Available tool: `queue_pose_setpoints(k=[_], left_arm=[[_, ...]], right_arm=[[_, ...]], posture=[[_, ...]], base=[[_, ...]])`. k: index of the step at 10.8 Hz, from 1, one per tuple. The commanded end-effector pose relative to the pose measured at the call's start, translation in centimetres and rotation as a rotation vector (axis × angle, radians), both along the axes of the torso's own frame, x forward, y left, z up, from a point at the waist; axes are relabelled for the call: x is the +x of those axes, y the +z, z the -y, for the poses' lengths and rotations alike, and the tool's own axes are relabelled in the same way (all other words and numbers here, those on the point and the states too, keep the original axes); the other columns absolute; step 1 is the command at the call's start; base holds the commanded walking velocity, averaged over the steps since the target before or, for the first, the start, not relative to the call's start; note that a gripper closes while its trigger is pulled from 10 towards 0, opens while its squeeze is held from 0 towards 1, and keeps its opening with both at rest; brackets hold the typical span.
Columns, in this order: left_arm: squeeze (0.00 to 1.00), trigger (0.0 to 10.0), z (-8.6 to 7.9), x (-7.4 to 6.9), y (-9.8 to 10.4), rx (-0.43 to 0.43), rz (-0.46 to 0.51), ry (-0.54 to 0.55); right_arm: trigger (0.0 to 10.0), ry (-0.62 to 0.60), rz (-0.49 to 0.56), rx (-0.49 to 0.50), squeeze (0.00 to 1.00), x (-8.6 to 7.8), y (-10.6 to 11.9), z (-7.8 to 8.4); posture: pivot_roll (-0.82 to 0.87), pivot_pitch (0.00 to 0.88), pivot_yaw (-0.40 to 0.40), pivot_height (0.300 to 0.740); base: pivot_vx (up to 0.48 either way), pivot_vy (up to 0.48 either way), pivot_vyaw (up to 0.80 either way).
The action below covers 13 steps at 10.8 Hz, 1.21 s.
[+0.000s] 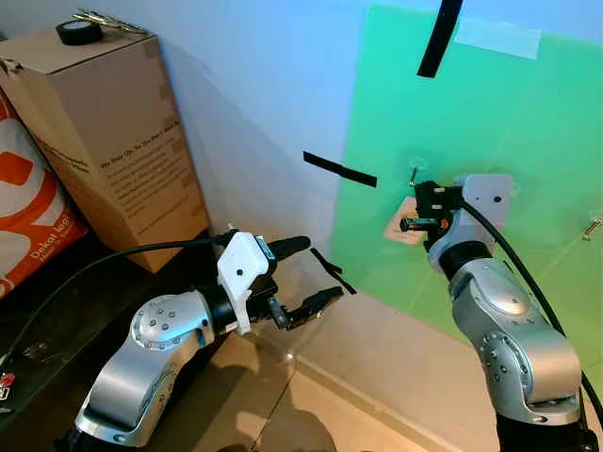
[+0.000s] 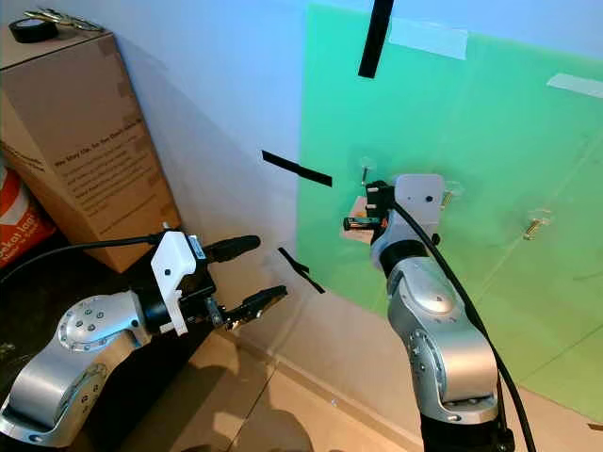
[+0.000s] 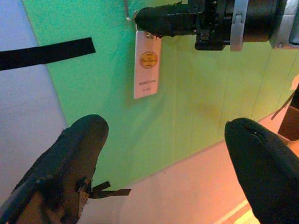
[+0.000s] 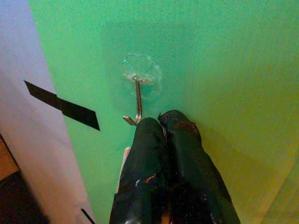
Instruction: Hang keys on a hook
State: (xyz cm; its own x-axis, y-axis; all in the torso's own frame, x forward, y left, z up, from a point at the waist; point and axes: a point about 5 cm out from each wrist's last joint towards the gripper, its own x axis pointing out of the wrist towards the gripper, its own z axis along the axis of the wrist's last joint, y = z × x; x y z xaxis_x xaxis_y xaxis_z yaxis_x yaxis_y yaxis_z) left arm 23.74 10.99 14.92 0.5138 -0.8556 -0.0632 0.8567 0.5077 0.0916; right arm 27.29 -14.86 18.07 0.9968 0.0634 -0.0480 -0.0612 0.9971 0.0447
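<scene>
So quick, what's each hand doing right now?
Left hand: open, empty, away from the green board.
Right hand: closed on the key tag, right at the hook.

A printed cardboard box (image 1: 113,141) stands against the white wall, a roll of black tape (image 1: 79,32) on its top (an orange-and-white bag (image 1: 28,212) leans just beside it).

arms: silver, rounded shells, small round screws | wrists: white camera mounts, black joints | cables: black, along each forearm | left gripper (image 1: 306,275) & right gripper (image 4: 163,122): my long black fingers
</scene>
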Motion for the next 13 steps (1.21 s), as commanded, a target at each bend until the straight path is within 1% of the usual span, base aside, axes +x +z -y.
queue_pose_setpoints(k=[1, 6, 8, 10, 11, 12, 13], left_arm=[[0.00, 10.0, -0.1, 0.0, 0.0, 0.010, 0.008, -0.003], [0.00, 10.0, -0.1, 0.1, 0.0, 0.014, 0.008, -0.001], [0.00, 10.0, -0.2, 0.1, -0.1, 0.016, 0.008, -0.003], [0.00, 10.0, -0.3, 0.1, -0.1, 0.016, 0.007, -0.007], [0.00, 10.0, -0.2, 0.2, 0.0, 0.017, 0.009, -0.009], [0.00, 10.0, -0.2, 0.3, 0.0, 0.015, 0.011, -0.008], [0.00, 10.0, -0.2, 0.3, 0.1, 0.013, 0.012, -0.008]], right_arm=[[10.0, -0.047, -0.021, -0.023, 0.00, 0.0, -0.3, 0.9], [10.0, -0.036, -0.038, -0.027, 0.00, -0.6, -0.9, 1.2], [10.0, -0.027, -0.086, -0.043, 0.00, -1.5, -2.0, 1.5], [10.0, -0.012, -0.029, 0.009, 0.00, -1.5, -1.2, 1.3], [10.0, 0.071, 0.065, 0.164, 0.00, -1.8, 0.1, 0.5], [10.0, 0.187, 0.122, 0.203, 0.00, -2.3, 1.0, -0.1], [10.0, 0.238, 0.136, 0.206, 0.00, -2.5, 1.4, -0.3]], posture=[[-0.11, 0.025, 0.010, 0.740], [-0.11, 0.025, 0.013, 0.740], [-0.11, 0.029, 0.017, 0.740], [-0.11, 0.031, 0.021, 0.740], [-0.11, 0.032, 0.022, 0.740], [-0.11, 0.033, 0.024, 0.740], [-0.11, 0.032, 0.026, 0.740]], base=[[0.000, 0.000, 0.00], [0.000, 0.000, 0.00], [0.000, 0.000, 0.00], [0.000, 0.000, 0.00], [0.000, 0.000, 0.00], [0.000, 0.000, 0.00], [0.000, 0.000, 0.00]])
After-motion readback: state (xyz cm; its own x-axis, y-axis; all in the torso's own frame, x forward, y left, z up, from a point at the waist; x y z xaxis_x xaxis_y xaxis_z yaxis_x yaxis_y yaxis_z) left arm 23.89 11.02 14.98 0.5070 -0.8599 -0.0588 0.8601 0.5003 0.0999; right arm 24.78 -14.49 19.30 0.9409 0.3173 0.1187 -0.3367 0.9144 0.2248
